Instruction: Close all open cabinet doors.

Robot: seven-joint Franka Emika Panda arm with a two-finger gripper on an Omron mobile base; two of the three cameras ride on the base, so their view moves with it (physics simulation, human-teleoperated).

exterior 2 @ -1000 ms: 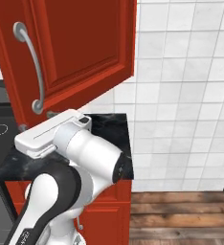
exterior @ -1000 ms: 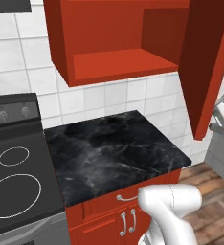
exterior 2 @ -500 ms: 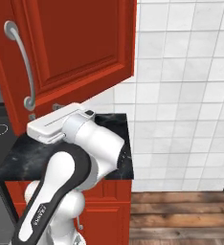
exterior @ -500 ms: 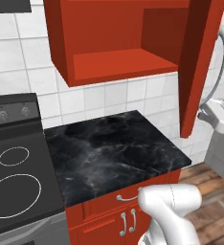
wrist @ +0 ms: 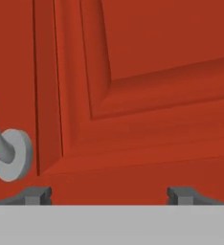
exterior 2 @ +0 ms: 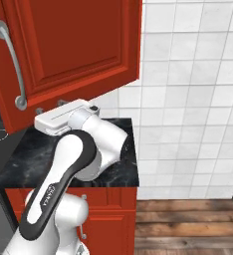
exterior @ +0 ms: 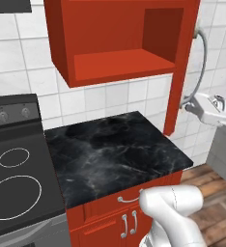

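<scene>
- Wall cabinet (exterior: 120,62): red box over the counter, interior open to the room, one bare shelf inside.
- Cabinet door (exterior 2: 78,45): tall glossy red, long axis vertical, swung out on its right-side hinge so it stands nearly edge-on in the left base view (exterior: 182,67); panelled face points away from the cabinet toward the right base camera.
- Countertop (exterior: 110,154): black marble, below the cabinet, beside the stove (exterior: 13,188).
- Arm (exterior 2: 73,159): white, reaching up to the door's lower edge.
- Handle (exterior 2: 11,64): long curved silver bar, running vertically along the door's free edge; its lower mount shows in the hand view (wrist: 11,155).
- Gripper (wrist: 109,195): fingertips (wrist: 37,195) spread wide, nothing between them, right up against the door's outer face near the lower corner.
</scene>
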